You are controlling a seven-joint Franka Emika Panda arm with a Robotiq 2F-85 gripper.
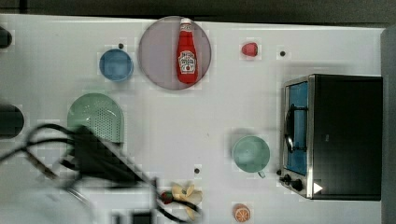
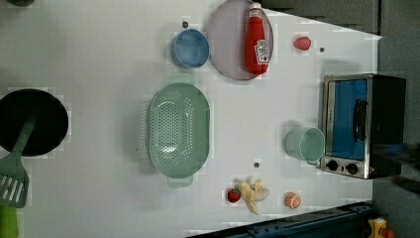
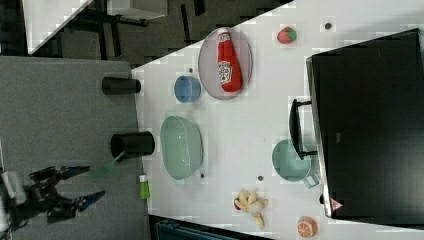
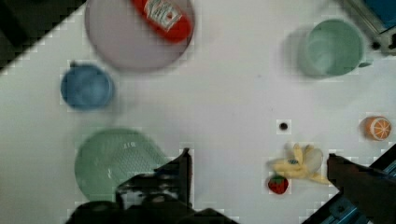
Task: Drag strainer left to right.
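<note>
The strainer (image 1: 95, 116) is a pale green colander full of small holes, standing on the white table at the top view's left. It shows whole in the left view (image 2: 178, 130) and also in the right view (image 3: 181, 147). My gripper (image 4: 259, 163) is open, its two dark fingers wide apart with nothing between them. It hangs well above the table. In the wrist view one finger (image 4: 184, 168) overlaps the strainer's (image 4: 112, 161) rim without touching it. In the top view my dark arm (image 1: 93, 156) covers the strainer's lower edge. The gripper (image 3: 87, 182) hangs at the right view's lower left.
A teal mug (image 1: 251, 154) stands beside the toaster oven (image 1: 336, 135). A blue bowl (image 1: 116, 64) and a plate (image 1: 154, 65) with a ketchup bottle (image 1: 187, 51) sit beyond the strainer. A toy banana (image 1: 187, 193), strawberry (image 1: 250, 49), orange (image 1: 241, 213) and black utensil holder lie around.
</note>
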